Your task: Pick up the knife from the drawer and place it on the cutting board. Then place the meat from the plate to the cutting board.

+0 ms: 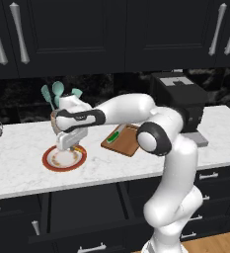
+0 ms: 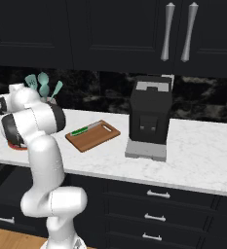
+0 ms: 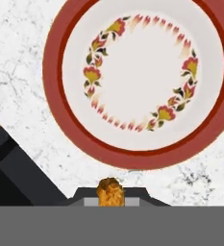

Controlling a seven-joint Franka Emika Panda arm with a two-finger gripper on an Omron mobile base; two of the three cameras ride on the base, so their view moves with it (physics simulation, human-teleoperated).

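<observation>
Gripper (image 3: pixel 110 196): jaws clamped on the meat (image 3: pixel 110 191), lifted above the plate.
Plate (image 3: pixel 56 96): bare, near the counter's front edge.

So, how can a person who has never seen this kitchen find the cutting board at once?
Look at the white marble counter, left of the black coffee machine. The cutting board lies flat there, a brown wooden rectangle with the green-handled knife on it. The plate nearby is round with a red rim; the board is the wooden one.
</observation>
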